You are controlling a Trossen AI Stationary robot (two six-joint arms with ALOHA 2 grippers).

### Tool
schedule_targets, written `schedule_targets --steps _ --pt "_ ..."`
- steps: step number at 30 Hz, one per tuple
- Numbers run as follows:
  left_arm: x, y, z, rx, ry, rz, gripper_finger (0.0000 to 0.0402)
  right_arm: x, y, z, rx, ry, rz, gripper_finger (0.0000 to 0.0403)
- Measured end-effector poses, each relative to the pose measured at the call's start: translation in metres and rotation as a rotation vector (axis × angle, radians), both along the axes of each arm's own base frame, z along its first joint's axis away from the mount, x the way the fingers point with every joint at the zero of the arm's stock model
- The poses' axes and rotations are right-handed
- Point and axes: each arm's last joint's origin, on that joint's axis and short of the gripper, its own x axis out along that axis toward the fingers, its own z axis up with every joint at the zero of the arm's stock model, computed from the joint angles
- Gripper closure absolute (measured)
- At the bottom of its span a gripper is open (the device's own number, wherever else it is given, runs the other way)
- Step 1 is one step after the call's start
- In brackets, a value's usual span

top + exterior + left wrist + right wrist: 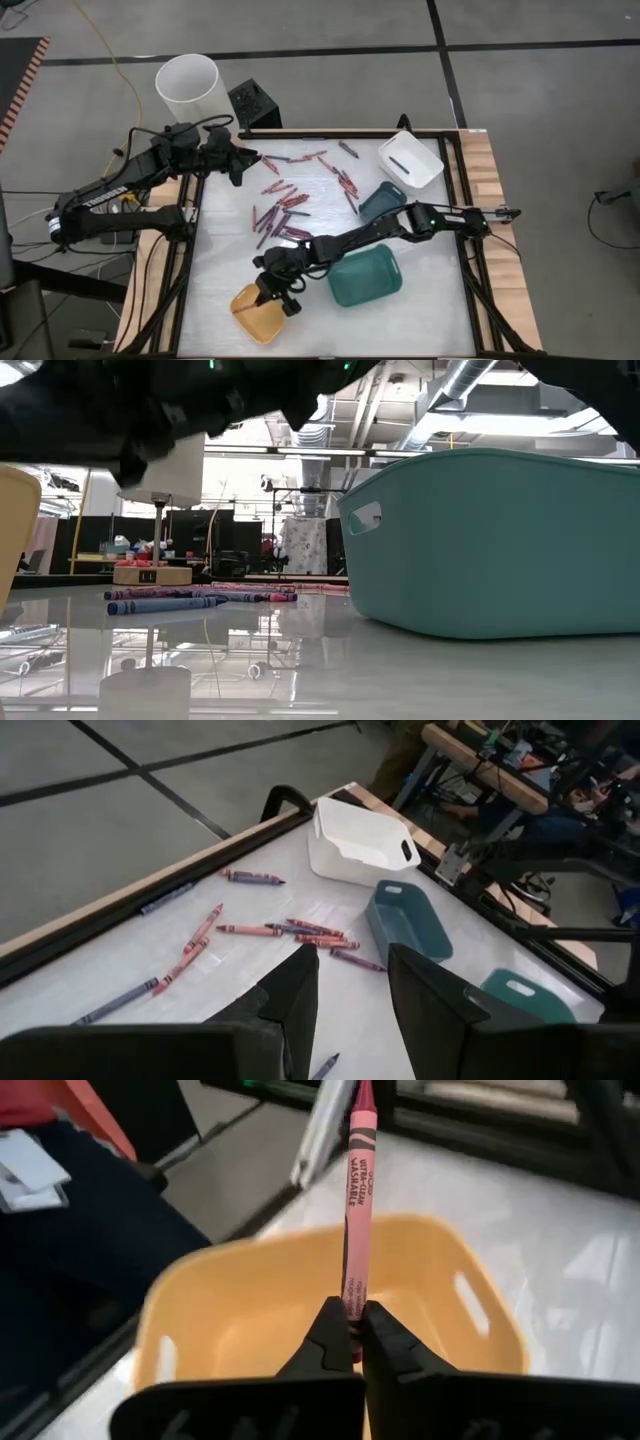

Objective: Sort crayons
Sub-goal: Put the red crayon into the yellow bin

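Hovering over the yellow tray [258, 312] at the near left of the bench [430, 300], my right gripper [356, 1342] pinches a pink crayon [356, 1200] by one end, its fingers [325, 1342] closed tight on it so the stick juts out above the tray's hollow. I judge this the drop-off step: the crayon is carried and lined up, not yet let go. Next I need to part the fingers so it falls inside the rim, then head back for another. Most of the loose crayons [290, 200] lie scattered across the middle and far part of the bench, red, pink and dark ones mixed, with the large teal tray [365, 277] just right of my working arm, a smaller teal tray [382, 203] beyond it and the white tray [410, 160] at the far right. My left gripper [350, 1005] waits at the far left edge, fingers partly apart and holding nothing.
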Motion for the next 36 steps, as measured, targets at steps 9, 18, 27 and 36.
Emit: schedule_targets --steps 9,18,27,36 --pt "0.0 0.0 0.0 -0.003 -0.001 -0.009 0.029 -0.002 -0.001 -0.003 0.035 0.08 -0.017 0.0387" --pt "0.0 0.0 0.0 -0.005 -0.002 -0.013 0.029 -0.002 -0.001 -0.004 0.046 0.098 -0.026 0.0349" --pt "0.0 0.0 0.0 -0.007 -0.003 -0.013 0.029 0.0 -0.009 -0.003 0.046 0.094 -0.042 0.0347" --pt "0.0 -0.002 -0.002 -0.027 0.007 -0.055 0.029 -0.008 -0.069 0.021 0.01 0.231 -0.218 0.0346"
